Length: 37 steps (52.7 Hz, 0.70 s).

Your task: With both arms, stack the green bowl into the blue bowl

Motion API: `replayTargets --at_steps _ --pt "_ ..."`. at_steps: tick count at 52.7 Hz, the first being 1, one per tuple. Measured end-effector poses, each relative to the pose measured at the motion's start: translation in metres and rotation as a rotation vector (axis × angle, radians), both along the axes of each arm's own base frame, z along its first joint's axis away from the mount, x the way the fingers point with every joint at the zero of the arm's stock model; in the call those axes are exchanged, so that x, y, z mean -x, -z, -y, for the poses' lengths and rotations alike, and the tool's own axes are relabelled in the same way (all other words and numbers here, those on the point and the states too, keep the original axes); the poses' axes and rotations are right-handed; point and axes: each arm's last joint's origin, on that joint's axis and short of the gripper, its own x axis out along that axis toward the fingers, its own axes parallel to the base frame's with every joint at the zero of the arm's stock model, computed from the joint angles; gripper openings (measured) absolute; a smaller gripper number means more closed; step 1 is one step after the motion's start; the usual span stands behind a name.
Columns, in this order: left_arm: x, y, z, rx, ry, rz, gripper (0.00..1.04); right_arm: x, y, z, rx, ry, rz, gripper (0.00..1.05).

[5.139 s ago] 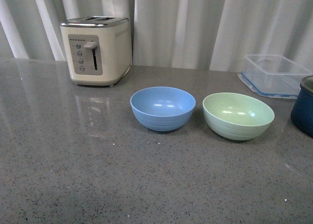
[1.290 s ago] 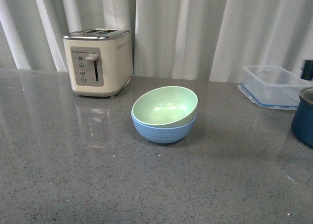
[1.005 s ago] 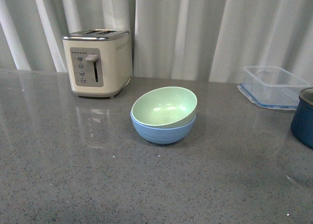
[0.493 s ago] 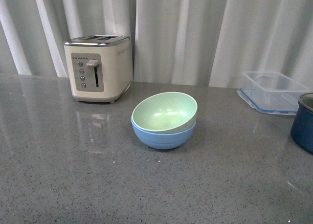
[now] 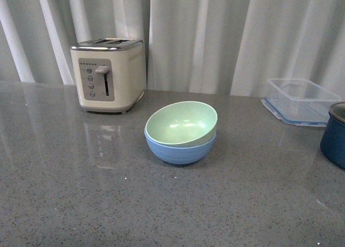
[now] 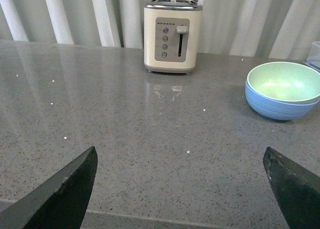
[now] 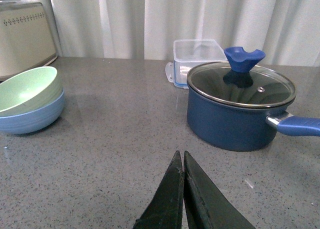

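Left tool (image 6: pixel 182 189) spread wide, holding nothing | right tool (image 7: pixel 183 161) pressed together, holding nothing | green bowl (image 5: pixel 181 123) sits tilted inside blue bowl (image 5: pixel 180 150) on table (image 5: pixel 81 193), near toaster (image 5: pixel 109 74)

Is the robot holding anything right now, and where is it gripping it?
Nothing is held. The left end effector is open and empty, the right end effector shut on nothing; the green bowl rests in the blue bowl.
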Motion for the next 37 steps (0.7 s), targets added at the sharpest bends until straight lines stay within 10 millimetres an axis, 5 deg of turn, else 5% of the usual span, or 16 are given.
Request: replayTargets --at_steps 37 --pt "0.0 0.0 0.0 0.0 0.0 0.0 0.98 0.02 -0.003 0.0 0.0 0.0 0.013 0.01"
